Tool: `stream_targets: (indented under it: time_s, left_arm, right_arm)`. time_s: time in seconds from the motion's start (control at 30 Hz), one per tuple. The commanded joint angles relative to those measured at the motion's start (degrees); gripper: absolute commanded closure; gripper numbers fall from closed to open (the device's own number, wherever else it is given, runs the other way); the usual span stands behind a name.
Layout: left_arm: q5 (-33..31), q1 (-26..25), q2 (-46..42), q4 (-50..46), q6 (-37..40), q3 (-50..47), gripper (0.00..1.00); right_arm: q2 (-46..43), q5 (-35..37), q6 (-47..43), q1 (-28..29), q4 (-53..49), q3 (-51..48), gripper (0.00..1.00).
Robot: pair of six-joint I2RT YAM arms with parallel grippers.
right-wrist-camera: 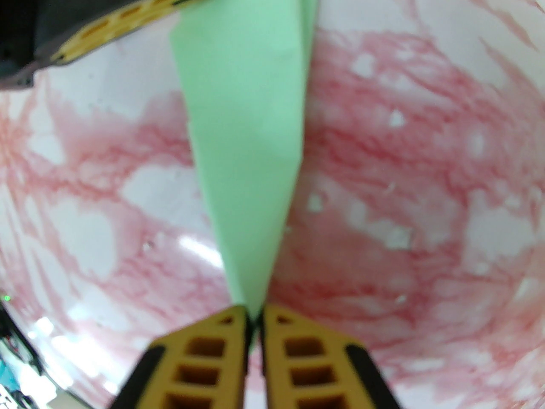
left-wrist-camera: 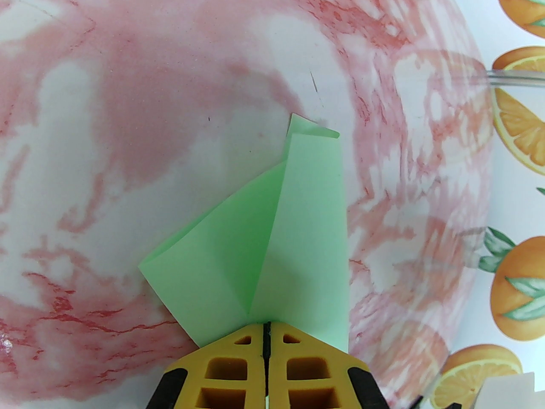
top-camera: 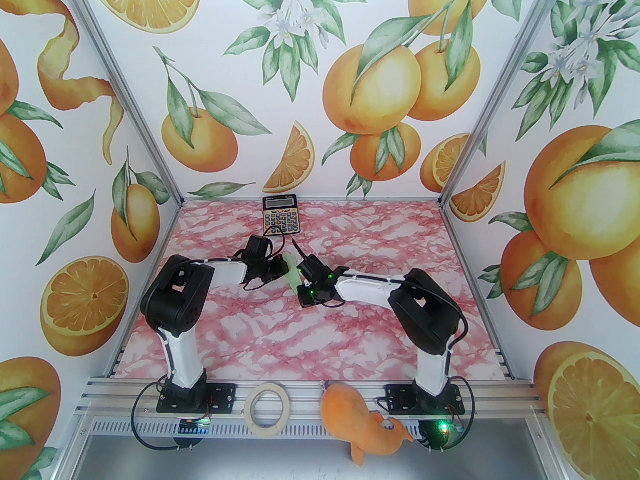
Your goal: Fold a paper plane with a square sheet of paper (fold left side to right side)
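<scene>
The square sheet of paper, pale green, is folded into a narrow pointed paper plane [top-camera: 293, 274] and is held above the pink marbled table between the two arms. My left gripper [top-camera: 281, 267] is shut on its wider end. In the left wrist view the yellow fingertips [left-wrist-camera: 247, 347] pinch the paper plane [left-wrist-camera: 298, 228], whose layered flaps fan away from them. My right gripper [top-camera: 303, 282] is shut on the pointed end. In the right wrist view the paper plane [right-wrist-camera: 247, 122] tapers down into the closed right gripper [right-wrist-camera: 254, 318], and a left finger [right-wrist-camera: 127, 15] shows at top left.
A calculator [top-camera: 280, 214] lies at the table's back edge. A roll of beige tape [top-camera: 268, 410] and an orange plush toy [top-camera: 367, 418] sit on the front rail between the arm bases. Orange-print walls [top-camera: 90, 218] close in both sides and the back.
</scene>
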Motion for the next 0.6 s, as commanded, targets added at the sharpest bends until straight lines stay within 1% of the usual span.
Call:
stream_targets:
  time_s: [0.0, 0.07, 0.17, 0.2, 0.27, 0.33, 0.57]
  left_arm:
    - [-1.18, -0.97, 3.55, -6.68, 0.73, -0.88, 0.94]
    - [-1.11, -0.84, 3.2, -6.76, 0.71, -0.86, 0.93]
    - [-0.78, -0.59, 1.61, -7.36, 0.82, -0.42, 0.86]
    - [-0.72, -0.54, 0.63, -7.6, 0.86, -0.31, 0.81]
    - [-0.35, -0.46, -1.3, -7.93, 0.82, -0.03, 0.69]
    - [-0.13, -0.43, -3.06, -8.6, 0.86, 0.33, 0.63]
    - [-0.07, -1.61, -5.67, -9.26, 0.52, -0.64, 0.63]
  right_arm:
    - [2.29, 2.66, -0.67, 0.8, -2.22, 1.74, 0.96]
    - [2.68, 3.18, -0.81, 1.24, -2.71, 2.01, 0.97]
    - [2.99, 4.21, -1.2, 1.83, -3.32, 2.31, 0.97]
    - [3.07, 4.45, -1.17, 1.86, -3.41, 2.31, 0.97]
    - [3.2, 4.68, -1.24, 2.04, -3.61, 2.35, 0.97]
    - [3.38, 4.99, -1.33, 2.25, -3.97, 2.58, 0.98]
    - [3.79, 6.15, -1.64, 2.8, -4.71, 3.22, 0.98]
